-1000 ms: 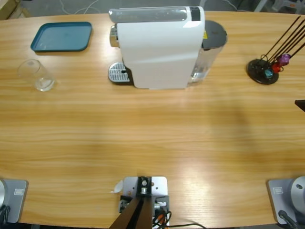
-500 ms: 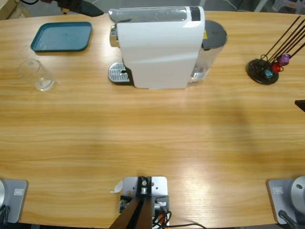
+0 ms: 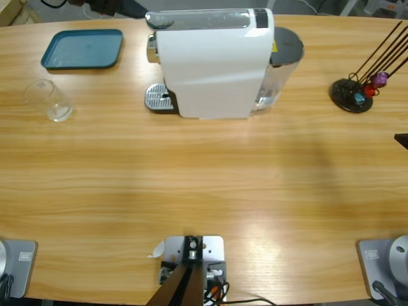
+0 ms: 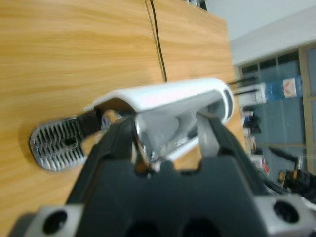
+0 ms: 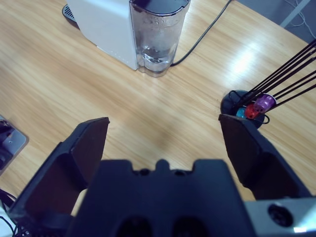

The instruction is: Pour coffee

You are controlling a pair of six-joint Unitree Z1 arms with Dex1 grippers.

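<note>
A white coffee machine [image 3: 213,64] stands at the back middle of the table, with a chrome drip tray [image 3: 157,97] at its left. An empty clear glass [image 3: 48,100] stands far left; no coffee shows in any view. My left gripper [image 3: 141,13] reaches in from the top left to the machine's top lever [image 3: 159,20]. In the left wrist view my left gripper [image 4: 165,123] is open, its jaws either side of the chrome lever end [image 4: 153,133]. My right gripper [image 5: 164,121] hangs open and empty above the table's right part, showing only as a black tip [image 3: 401,139] from above.
A teal tray [image 3: 83,49] lies at the back left. A black capsule stand [image 3: 352,94] with thin rods and coloured capsules is at the right. The machine's water tank [image 5: 157,34] and its power cable sit at its right end.
My left gripper came into the high view at the top left and moved right up to the machine's lever. The rest is unchanged.
</note>
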